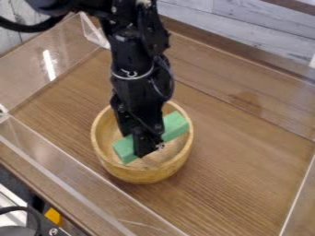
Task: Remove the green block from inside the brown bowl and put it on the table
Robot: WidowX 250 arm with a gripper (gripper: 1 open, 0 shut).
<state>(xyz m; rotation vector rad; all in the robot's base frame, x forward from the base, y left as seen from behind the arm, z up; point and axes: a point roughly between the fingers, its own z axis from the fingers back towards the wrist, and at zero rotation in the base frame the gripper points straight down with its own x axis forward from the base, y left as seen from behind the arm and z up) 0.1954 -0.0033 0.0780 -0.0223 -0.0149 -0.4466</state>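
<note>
In the camera view, the black pincer reaches down over the brown bowl, its fingers across the middle of the green block. The block lies within the bowl's outline, one end showing on each side of the pincer. The pincer appears closed around the block; whether the block hangs free of the bowl's floor cannot be determined. The bowl stands on the wooden surface, near a clear panel. Risks, as judged: should the lift be too low, a protruding block end could catch the rim and tip or drag the bowl. A grip off the block's centre could let it swivel or slip back inside. A sideways move towards the near edge could strike the clear panel; release over the rim could leave the block leaning there.
</note>
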